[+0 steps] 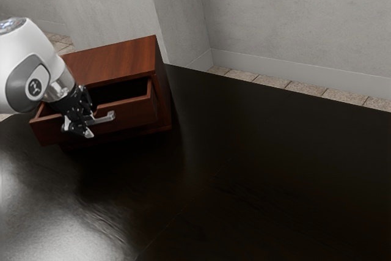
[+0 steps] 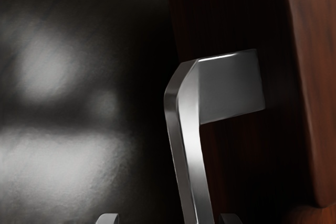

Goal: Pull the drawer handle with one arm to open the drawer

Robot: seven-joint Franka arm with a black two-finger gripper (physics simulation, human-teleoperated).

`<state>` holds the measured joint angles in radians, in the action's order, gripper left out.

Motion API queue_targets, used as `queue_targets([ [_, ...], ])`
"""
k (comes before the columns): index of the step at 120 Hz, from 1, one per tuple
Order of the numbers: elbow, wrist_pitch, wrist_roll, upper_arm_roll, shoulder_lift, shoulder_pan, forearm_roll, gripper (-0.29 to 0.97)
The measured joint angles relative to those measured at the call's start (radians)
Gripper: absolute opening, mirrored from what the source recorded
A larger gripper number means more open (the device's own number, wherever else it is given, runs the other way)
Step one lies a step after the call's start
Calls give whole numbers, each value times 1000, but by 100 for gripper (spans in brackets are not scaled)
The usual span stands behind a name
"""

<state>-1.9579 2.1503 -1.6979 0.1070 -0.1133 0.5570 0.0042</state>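
Note:
A red-brown wooden cabinet (image 1: 116,59) stands on the dark table at the exterior view's left. Its drawer (image 1: 131,117) is pulled partly out, with a dark gap showing behind the front panel. A silver metal handle (image 1: 102,117) juts from the drawer front. My black gripper (image 1: 78,129) is at the handle's end nearest the arm. In the wrist view the handle bar (image 2: 189,145) runs between my two fingertips (image 2: 107,217). It lies close to one fingertip, with a clear gap to the other. The gripper is open around the handle.
The glossy dark tabletop (image 1: 244,175) spreads toward the exterior view's right and front. Grey walls (image 1: 293,10) and a tiled floor strip (image 1: 305,87) lie behind the table. The cabinet is at the table's back edge.

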Motion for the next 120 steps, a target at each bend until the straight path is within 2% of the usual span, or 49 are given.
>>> queue_targets([
  [81,-102,10,1,0,-96,-20,-9,16],
  [120,-152,11,9,1,-145,-19,-49,19],
])
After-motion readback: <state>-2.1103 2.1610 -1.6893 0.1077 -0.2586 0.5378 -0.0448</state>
